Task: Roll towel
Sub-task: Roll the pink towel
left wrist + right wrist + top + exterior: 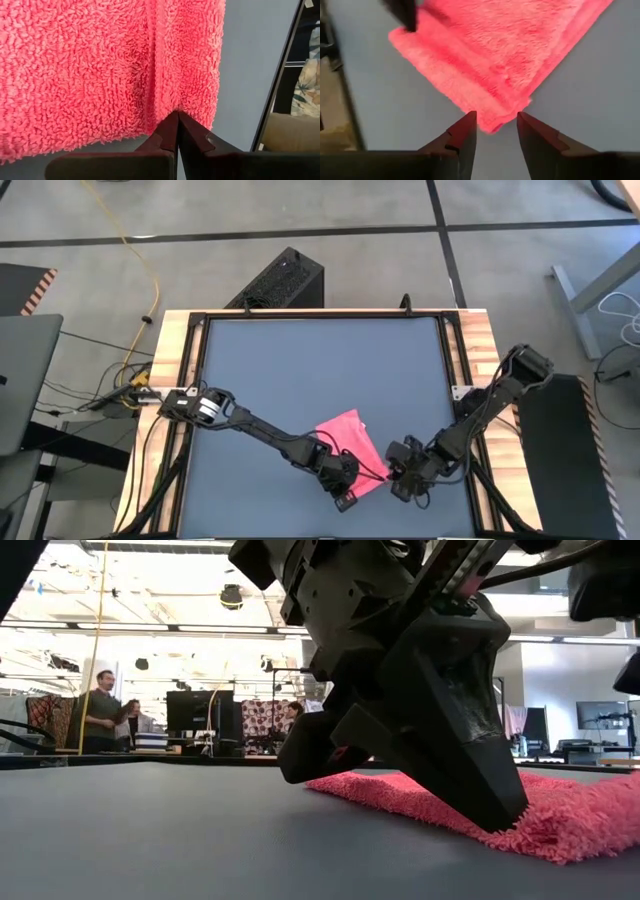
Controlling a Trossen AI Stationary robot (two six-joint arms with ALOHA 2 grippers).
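Note:
The pink towel [345, 435] lies flat on the dark grey tabletop, toward its near right part, one corner pointing at the near edge; a narrow band along one edge [185, 60] looks folded over. My left gripper [350, 477] is shut, its tips down on the towel's near edge [505, 820]. My right gripper [496, 119] hovers open just above the towel's near right corner [495, 125], one finger on either side of it, touching nothing. My left gripper has its shut fingertips [177, 117] on the towel's near edge [172, 102], beside the folded band. It comes slanting down from the left. The tips sink into the pile [520, 825], and the towel lies flat on the table. Whether a layer is pinched between them, I cannot tell.
A wooden frame [180, 350] borders the tabletop, with bare grey surface left of and beyond the towel. A black box [285, 280] and cables lie on the floor past the far edge. People stand in the room behind the table [100, 705].

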